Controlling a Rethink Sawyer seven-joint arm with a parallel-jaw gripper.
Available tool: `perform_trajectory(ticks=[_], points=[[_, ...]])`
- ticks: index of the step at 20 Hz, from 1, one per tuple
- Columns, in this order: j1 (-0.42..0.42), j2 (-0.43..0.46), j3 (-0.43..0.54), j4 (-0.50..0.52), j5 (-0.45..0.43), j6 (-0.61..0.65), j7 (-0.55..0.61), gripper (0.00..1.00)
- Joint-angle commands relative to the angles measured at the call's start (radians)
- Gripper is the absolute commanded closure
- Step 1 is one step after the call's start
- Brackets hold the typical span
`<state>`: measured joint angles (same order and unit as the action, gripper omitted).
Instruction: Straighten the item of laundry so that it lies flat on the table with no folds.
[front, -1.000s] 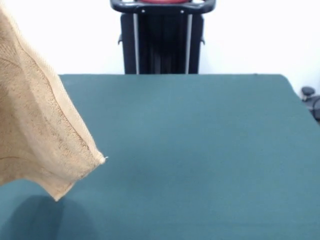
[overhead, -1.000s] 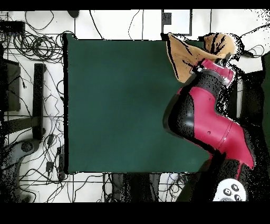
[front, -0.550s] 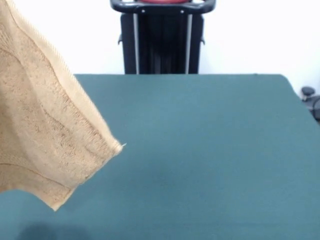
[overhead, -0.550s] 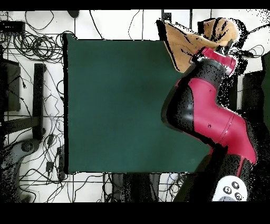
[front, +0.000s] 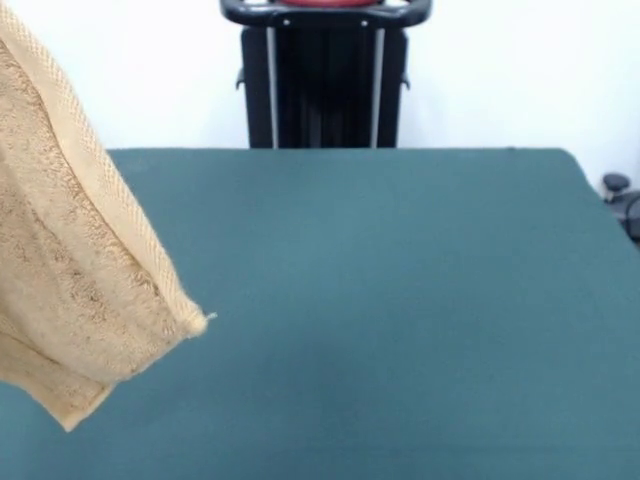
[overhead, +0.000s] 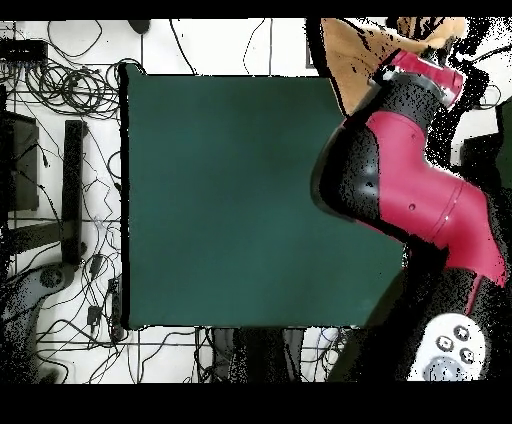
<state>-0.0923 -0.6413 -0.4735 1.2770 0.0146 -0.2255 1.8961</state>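
Pincer: at the end of the red and black arm (overhead: 400, 170), clamped on the towel, which hangs from it. Towel (front: 70, 270): tan-orange terry, hemmed border, hanging in the air above the counter (front: 400, 300), draped in folds with one lower corner pointing down over the counter's corner. Overhead view: towel (overhead: 355, 50) bunched at the arm's end, past the counter's (overhead: 220, 200) top-right corner. Counter: dark green cloth.
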Motion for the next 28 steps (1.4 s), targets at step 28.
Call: perform_trajectory(ticks=[28], points=[[0.159,0.352,-0.169,-0.039,0.276,-0.156,0.084,1.0]])
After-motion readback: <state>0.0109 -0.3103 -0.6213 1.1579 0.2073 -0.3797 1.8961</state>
